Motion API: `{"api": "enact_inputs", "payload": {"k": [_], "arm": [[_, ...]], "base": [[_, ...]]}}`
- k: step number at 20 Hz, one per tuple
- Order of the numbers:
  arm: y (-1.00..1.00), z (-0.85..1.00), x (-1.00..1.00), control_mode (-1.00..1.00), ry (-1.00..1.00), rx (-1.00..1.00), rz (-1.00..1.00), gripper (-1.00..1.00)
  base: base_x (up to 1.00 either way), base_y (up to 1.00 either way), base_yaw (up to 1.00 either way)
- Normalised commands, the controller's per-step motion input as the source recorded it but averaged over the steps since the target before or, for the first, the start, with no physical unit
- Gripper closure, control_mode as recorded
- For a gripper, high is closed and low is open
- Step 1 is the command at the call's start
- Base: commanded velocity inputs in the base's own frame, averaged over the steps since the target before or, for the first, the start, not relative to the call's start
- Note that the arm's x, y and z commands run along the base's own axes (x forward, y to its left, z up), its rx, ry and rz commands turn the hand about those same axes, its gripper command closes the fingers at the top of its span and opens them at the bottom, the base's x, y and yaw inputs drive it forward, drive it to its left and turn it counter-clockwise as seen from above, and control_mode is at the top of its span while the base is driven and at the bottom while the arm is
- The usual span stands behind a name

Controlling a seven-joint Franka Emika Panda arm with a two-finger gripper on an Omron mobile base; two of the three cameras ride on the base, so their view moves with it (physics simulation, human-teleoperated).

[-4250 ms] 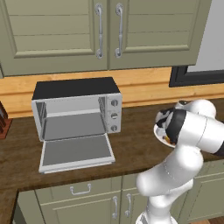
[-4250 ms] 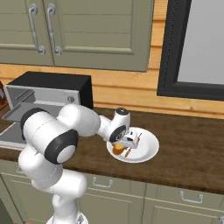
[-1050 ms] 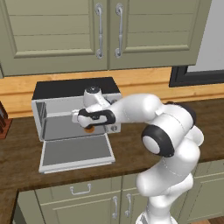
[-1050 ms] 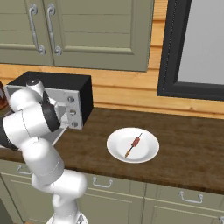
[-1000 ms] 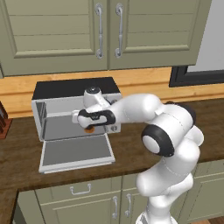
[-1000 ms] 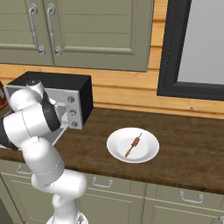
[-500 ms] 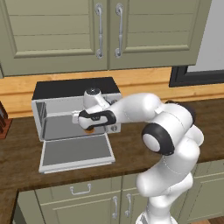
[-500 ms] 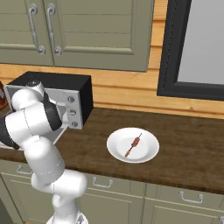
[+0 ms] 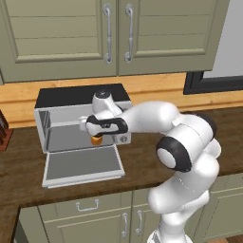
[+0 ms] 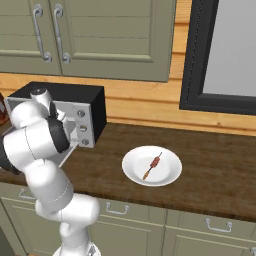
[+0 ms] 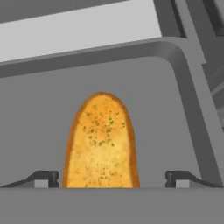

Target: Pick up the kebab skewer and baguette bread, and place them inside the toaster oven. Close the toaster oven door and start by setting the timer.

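The baguette bread (image 11: pixel 101 142) is seen inside the toaster oven (image 9: pixel 83 121), between the two finger tips of the gripper (image 11: pixel 113 178), with clear gaps on either side, so the gripper is judged released, its jaws spread wide and touching nothing. In the left base view the bread shows as a small orange lump just under the gripper (image 9: pixel 96 133), near the front of the grey cavity, above the lowered toaster oven door (image 9: pixel 81 165).

The bread is judged light and fairly stiff, with a rough golden crust that should not slip; a hard squeeze might crush or crack it. If it has to be shifted, it is best taken across its middle, on the two long flanks.

In the hand view its long axis runs away from the gripper toward the back wall of the oven, rounded tip farthest in; whether it lies flat or leans cannot be told.

The kebab skewer (image 10: pixel 152 166) lies on a white plate (image 10: pixel 169 175) on the desk (image 10: pixel 215 170), well to the right of the oven. It is thin, stiff and light, its chunks possibly loose; a hold at mid-length, across the stick, is advised. Its long axis runs diagonally, from near-left to far-right.
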Motion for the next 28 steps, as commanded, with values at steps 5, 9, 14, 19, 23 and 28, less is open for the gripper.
{"api": "enact_inputs", "payload": {"k": [5, 9, 14, 19, 23, 28], "arm": [[-0.71, 0.31, -0.32, -1.0, -0.01, 0.0, -0.02, -1.0], [-1.0, 0.05, -0.63, -1.0, 0.0, 0.0, -0.07, -1.0], [-1.0, 0.02, -0.5, -1.0, 0.05, 0.0, -0.07, -1.0], [-1.0, 0.0, -0.26, -1.0, 0.14, 0.0, -0.07, -1.0], [-1.0, 0.0, -0.05, -1.0, 0.12, 0.0, -0.04, -1.0], [-1.0, -0.15, 0.12, -1.0, 0.1, -0.03, 0.0, -1.0]], "base": [[0.0, 0.0, 0.0], [0.0, 0.0, 0.0], [0.0, 0.0, 0.0], [0.0, 0.0, 0.0], [0.0, 0.0, 0.0], [0.0, 0.0, 0.0]]}}
